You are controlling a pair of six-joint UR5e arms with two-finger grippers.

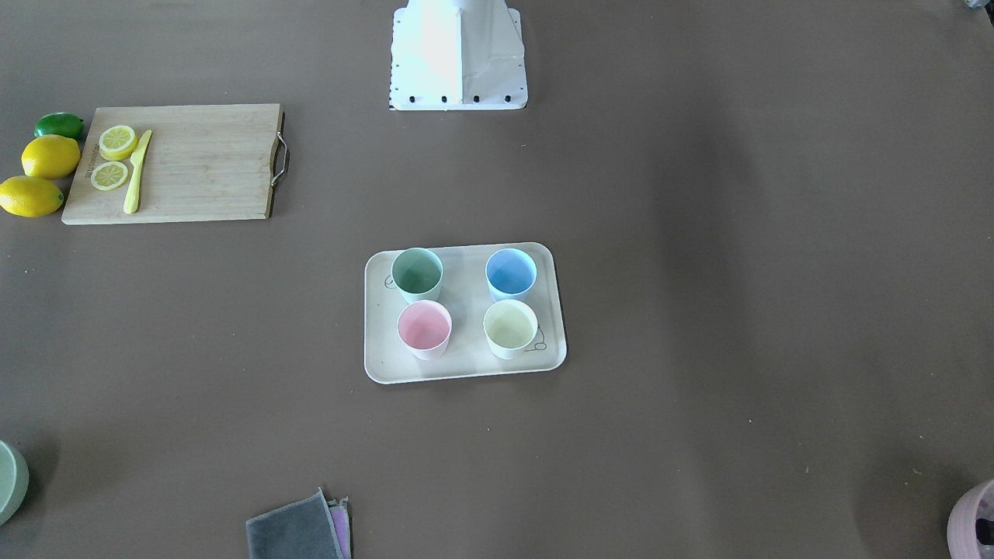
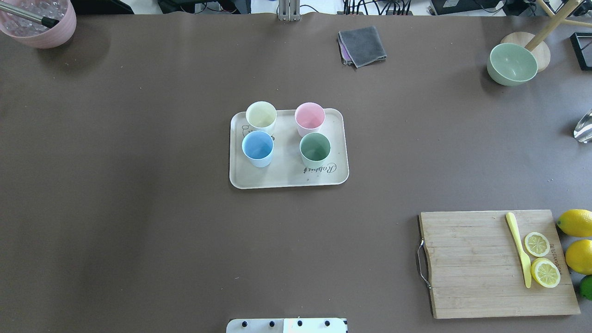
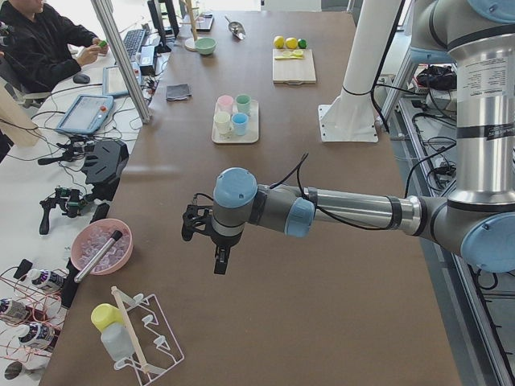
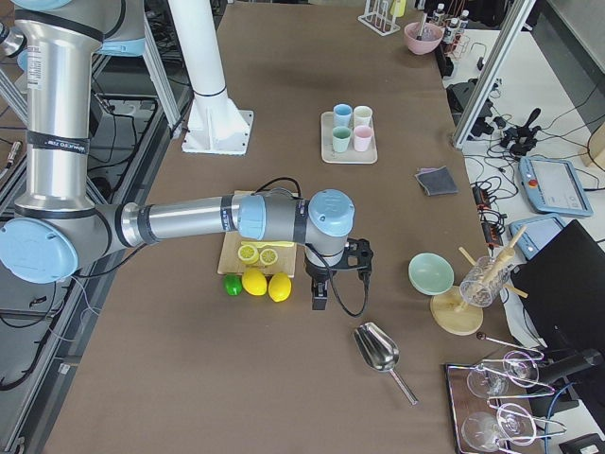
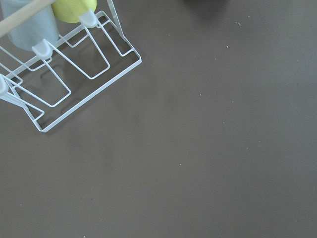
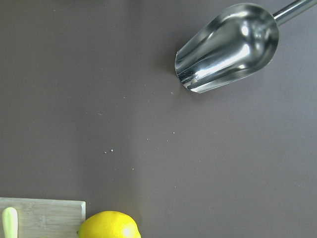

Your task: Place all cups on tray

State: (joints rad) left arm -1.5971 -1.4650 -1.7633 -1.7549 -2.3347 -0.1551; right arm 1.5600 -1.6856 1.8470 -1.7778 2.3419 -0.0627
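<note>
All four cups are standing upright on the tray (image 2: 286,178), which is lying flat around the middle of the desk, a little nearer the far edge than the robot's edge. The cream-yellow cup (image 2: 261,115) and the pink cup (image 2: 310,116) are forming the row toward the far edge. The light blue cup (image 2: 257,147) and the sage green cup (image 2: 315,149) are forming the row toward the robot's edge, with the green one sitting just above the "Rabbit" lettering.

The left gripper (image 3: 220,259) is hanging over bare desk toward the left end, fingers pointing down, well apart from the tray. Whether its fingers are apart or together cannot be told. A white wire rack (image 5: 74,74) is showing at the corner of its wrist view.

The right gripper (image 4: 319,295) is hanging near the right end, just beside the lemons (image 4: 267,284), and its finger spacing cannot be told either. A metal scoop (image 6: 228,47) is lying near it.

A bamboo cutting board (image 2: 471,263) is sitting near the corner of the robot's edge and the right end. A grey cloth (image 2: 363,45) is lying by the far edge, a green bowl (image 2: 512,64) near the far right corner and a pink pot (image 2: 39,25) at the far left corner.
</note>
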